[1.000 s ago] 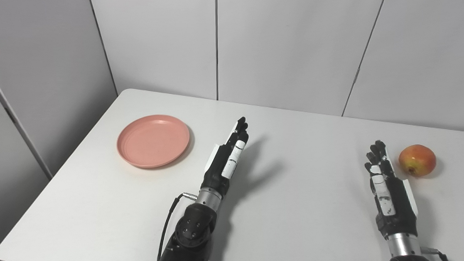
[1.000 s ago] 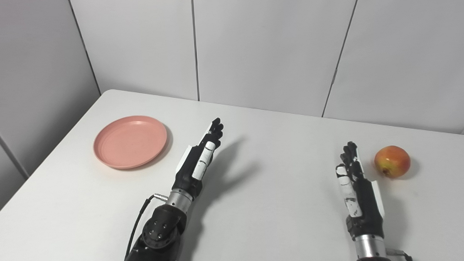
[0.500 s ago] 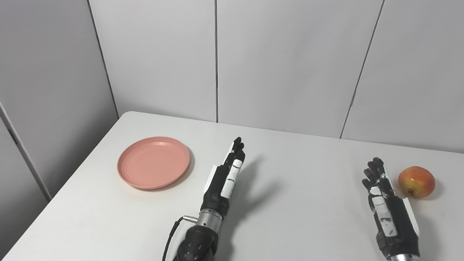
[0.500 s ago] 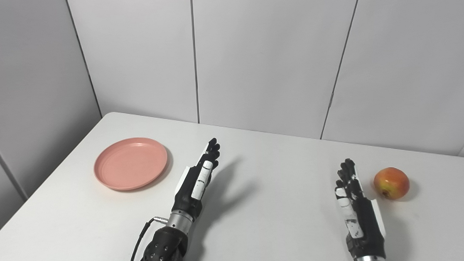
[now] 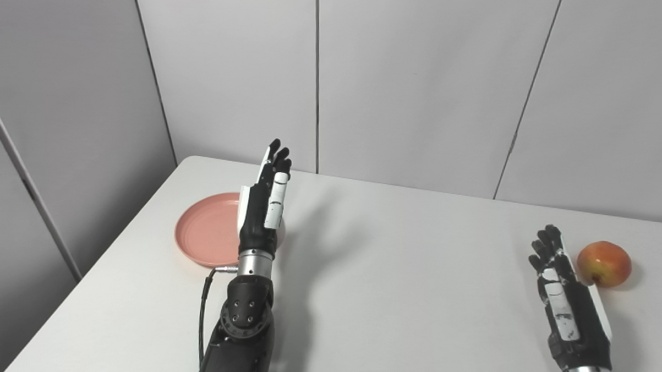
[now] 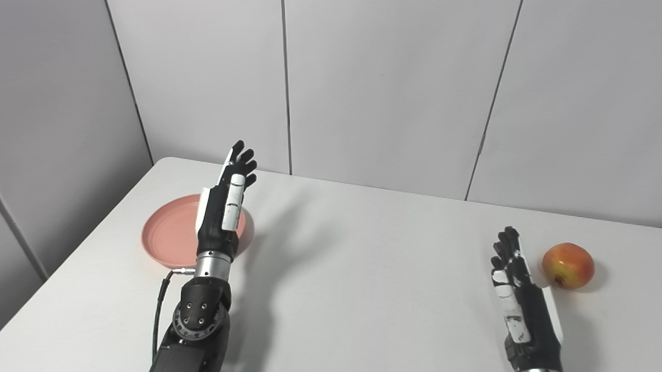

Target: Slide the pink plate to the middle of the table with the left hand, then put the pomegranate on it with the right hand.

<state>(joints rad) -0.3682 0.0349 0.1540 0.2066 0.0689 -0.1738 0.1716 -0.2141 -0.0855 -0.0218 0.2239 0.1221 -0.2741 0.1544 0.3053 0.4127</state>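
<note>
The pink plate [image 5: 208, 231] lies on the white table [image 5: 400, 271] near its far left corner. My left hand [image 5: 263, 207] is raised above the table, open with fingers straight and pointing up, and it covers the plate's right edge in the picture. The red-yellow pomegranate [image 5: 604, 256] rests at the table's right side. My right hand [image 5: 563, 299] is open, fingers stretched forward, just left of the fruit and a small gap away from it.
Grey panel walls [image 5: 415, 84] stand close behind the table's far edge and along the left side. The table's left edge [image 5: 91, 271] runs near the plate. A black cable [image 5: 205, 300] hangs by my left wrist.
My left arm has lifted and swung left and forward, so the hand now stands over the plate's right edge. The camera tilted up between frames. My right hand and the fruit kept their places.
</note>
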